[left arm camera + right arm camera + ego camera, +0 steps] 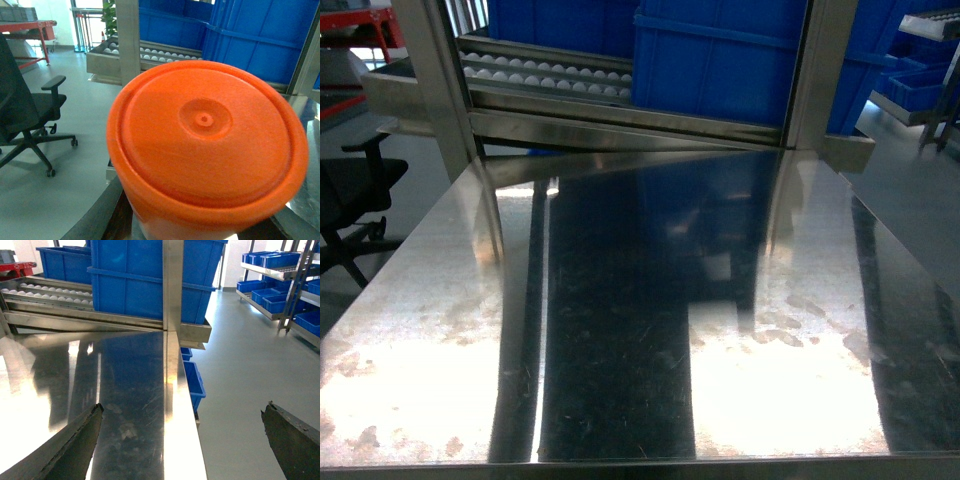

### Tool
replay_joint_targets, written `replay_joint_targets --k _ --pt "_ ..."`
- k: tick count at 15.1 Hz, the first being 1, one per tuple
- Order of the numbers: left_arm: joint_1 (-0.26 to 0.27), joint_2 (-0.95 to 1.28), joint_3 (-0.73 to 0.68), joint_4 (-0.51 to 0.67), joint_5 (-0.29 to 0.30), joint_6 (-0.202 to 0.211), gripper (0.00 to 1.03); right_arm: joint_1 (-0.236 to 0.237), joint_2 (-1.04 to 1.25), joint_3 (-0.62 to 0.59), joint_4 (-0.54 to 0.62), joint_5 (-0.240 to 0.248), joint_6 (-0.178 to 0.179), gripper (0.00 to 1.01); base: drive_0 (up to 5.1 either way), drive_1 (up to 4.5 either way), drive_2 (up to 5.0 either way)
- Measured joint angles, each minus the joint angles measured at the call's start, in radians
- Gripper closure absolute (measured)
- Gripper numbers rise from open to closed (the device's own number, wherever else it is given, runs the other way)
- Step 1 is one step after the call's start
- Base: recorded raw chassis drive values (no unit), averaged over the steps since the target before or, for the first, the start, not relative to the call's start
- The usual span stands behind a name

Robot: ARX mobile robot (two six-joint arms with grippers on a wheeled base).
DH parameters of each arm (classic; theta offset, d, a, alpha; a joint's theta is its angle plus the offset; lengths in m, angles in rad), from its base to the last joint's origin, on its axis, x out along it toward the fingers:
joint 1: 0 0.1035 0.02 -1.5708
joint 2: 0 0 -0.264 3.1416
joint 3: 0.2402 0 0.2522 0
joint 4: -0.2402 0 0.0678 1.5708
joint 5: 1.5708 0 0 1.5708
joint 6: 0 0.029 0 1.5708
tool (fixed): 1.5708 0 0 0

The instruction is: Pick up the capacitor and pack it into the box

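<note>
Capacitor and pink box: neither visible in any view. An orange lidded tub (207, 150) fills the left wrist view, hiding the left tool, which grips it. Right tool (180, 440) open over the steel tabletop (440, 330) edge. Risk: reaching blind, since no target is located.

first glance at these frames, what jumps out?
The orange round lid on a container fills most of the left wrist view, right under that camera. Next come the blue plastic crates stacked on the roller conveyor behind the steel table, whose bare, glaring top fills the head view. In the right wrist view the right gripper has its dark fingers spread wide over the table's right edge, holding nothing.
</note>
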Motion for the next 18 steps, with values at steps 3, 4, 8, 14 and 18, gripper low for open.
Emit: replay_joint_targets --k 3,4,8,14,18 --pt "0.000 0.000 0.000 0.000 0.000 0.000 0.59 0.000 0.000 0.000 0.000 0.000 0.000 0.03 0.0 0.00 0.0" --pt "0.000 0.000 0.000 0.000 0.000 0.000 0.59 0.000 0.000 0.000 0.000 0.000 0.000 0.03 0.0 0.00 0.0" --pt "0.000 0.000 0.000 0.000 0.000 0.000 0.59 0.000 0.000 0.000 0.000 0.000 0.000 0.03 0.0 0.00 0.0" --pt "0.000 0.000 0.000 0.001 0.000 0.000 0.59 0.000 0.000 0.000 0.001 0.000 0.000 0.03 0.0 0.00 0.0" --pt "0.000 0.000 0.000 0.005 0.000 0.000 0.59 0.000 0.000 0.000 0.002 0.000 0.000 0.03 0.0 0.00 0.0"
